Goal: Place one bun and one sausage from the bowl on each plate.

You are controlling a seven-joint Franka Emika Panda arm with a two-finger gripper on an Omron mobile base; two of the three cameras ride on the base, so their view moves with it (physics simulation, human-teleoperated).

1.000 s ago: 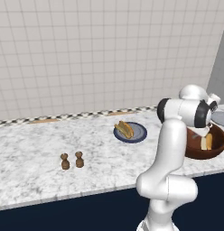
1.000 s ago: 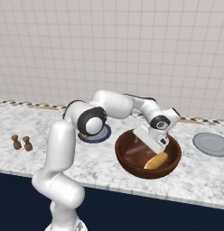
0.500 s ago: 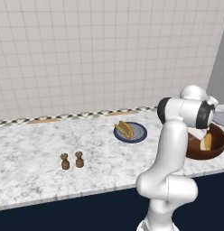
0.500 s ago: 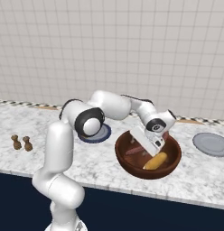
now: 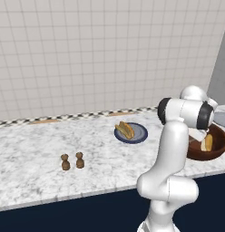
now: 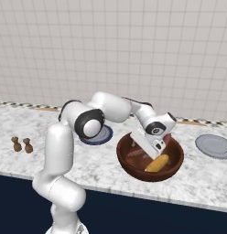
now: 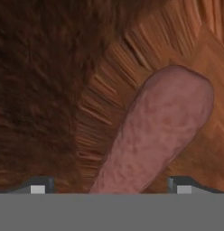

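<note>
Gripper [image 6: 142, 153] now lower, deeper into bowl [image 6: 172, 167]. Arm bent over, hand tilted toward 7 o'clock. Fingers spread, sausage [image 7: 154, 135] between, ungrasped.

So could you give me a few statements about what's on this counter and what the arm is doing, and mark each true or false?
1. The gripper is down inside the wooden bowl. True.
2. The dark-rimmed plate already carries a bun. True; food lies on its left part.
3. The paler plate holds a sausage. False; it is bare.
4. A yellow bun lies in the bowl. True.
5. The fingers are clamped shut around the sausage. False; in the hand view the two tips stand apart on either side of the sausage, not closed on it.
6. The two small brown shakers stand inside the bowl. False; they stand on the counter, far from it.
</note>
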